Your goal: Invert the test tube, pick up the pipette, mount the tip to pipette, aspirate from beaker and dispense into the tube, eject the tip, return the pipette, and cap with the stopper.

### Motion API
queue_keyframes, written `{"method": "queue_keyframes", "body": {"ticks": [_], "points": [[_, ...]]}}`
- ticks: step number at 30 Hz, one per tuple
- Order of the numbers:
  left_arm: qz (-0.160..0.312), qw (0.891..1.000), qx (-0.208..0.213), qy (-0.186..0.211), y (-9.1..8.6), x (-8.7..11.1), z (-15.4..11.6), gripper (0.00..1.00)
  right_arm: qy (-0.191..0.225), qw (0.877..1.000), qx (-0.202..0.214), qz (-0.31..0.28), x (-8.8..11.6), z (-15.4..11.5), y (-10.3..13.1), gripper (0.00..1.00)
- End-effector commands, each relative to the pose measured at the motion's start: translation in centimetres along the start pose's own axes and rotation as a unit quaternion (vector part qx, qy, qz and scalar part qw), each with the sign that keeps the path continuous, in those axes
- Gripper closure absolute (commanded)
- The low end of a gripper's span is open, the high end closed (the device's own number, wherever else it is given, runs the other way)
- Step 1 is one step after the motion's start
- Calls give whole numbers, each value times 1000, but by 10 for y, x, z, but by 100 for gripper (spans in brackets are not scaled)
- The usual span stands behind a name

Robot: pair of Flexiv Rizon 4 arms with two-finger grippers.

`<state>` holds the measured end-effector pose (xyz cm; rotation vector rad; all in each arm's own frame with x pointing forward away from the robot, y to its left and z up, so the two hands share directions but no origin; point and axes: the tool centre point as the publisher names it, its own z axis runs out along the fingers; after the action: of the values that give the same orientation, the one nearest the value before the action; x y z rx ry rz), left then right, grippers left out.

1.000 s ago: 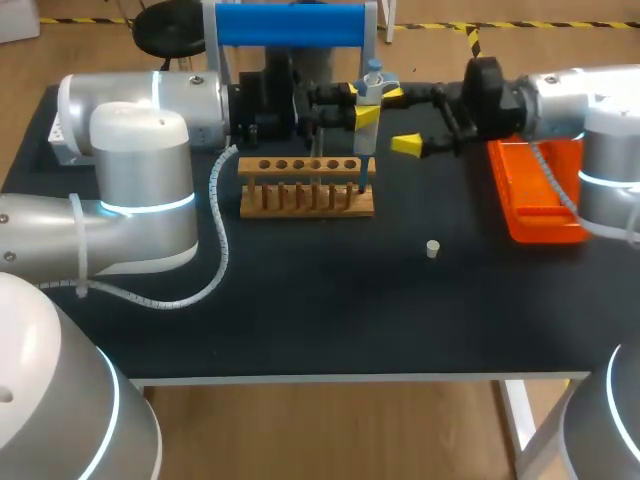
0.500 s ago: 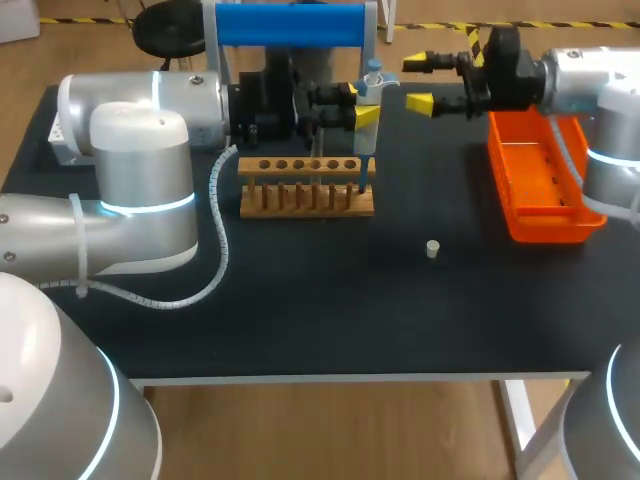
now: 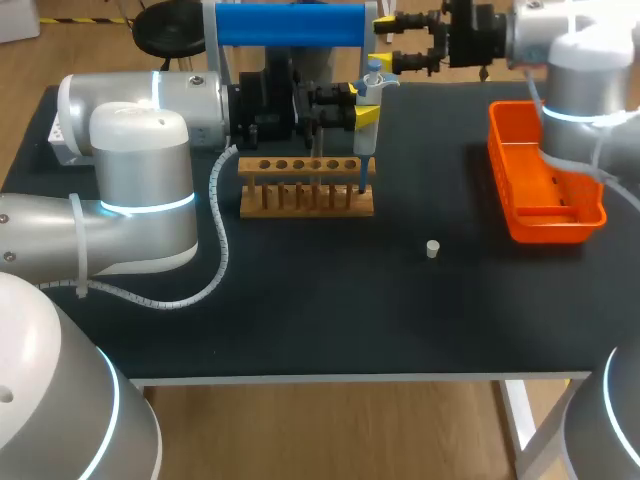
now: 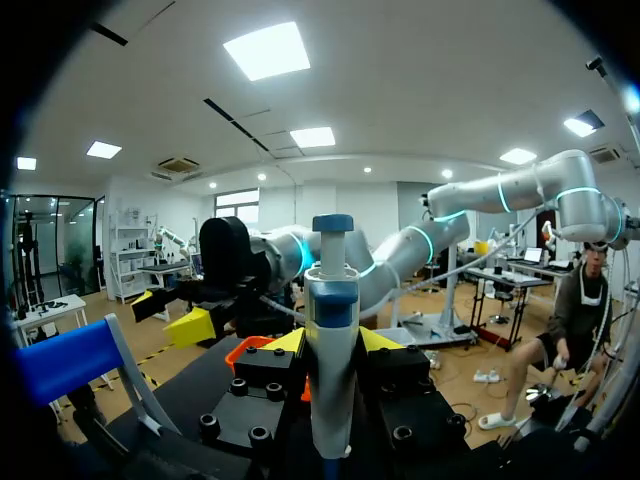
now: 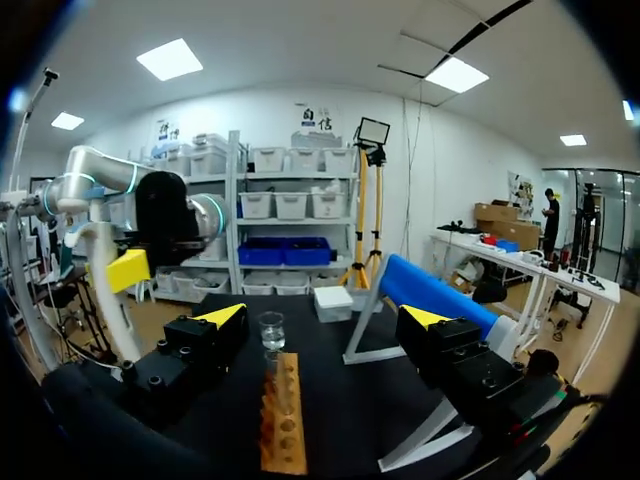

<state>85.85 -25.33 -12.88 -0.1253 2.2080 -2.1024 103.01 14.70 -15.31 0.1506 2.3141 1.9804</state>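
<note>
1. left claw is closed on the pipette, gripping it upright from both sides. the left wrist view shows the pipette squeezed between the yellow tips.
2. the pipette's thin lower end drops to the right end of the wooden rack. cannot tell whether there is a tube in that hole.
3. right claw is open and holds nothing. it sits at the back edge of the bench, just beside the blue stand, above and behind the pipette.
4. in the right wrist view the fingers stand wide apart. the rack lies ahead of them, with a small clear glass past its far end.
5. stopper sits alone on the bench, in front of the rack and to its right.
6. orange tray is at the right side, well apart from the rack.
</note>
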Motion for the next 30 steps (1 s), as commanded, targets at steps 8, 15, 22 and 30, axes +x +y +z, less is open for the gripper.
{"method": "queue_keyframes", "body": {"ticks": [8,15,22,30], "points": [[1,1000,2,-1,0,1,0,100,-20,999,45,-3,-33,27,-7,0],[1,1000,2,-1,0,1,0,100,-42,997,63,-1,-42,34,-12,0],[1,1000,2,-1,0,1,0,100,-71,995,71,-3,-47,36,-14,0],[1,1000,2,-1,0,1,0,100,-89,993,81,-4,-54,36,-12,0]]}}
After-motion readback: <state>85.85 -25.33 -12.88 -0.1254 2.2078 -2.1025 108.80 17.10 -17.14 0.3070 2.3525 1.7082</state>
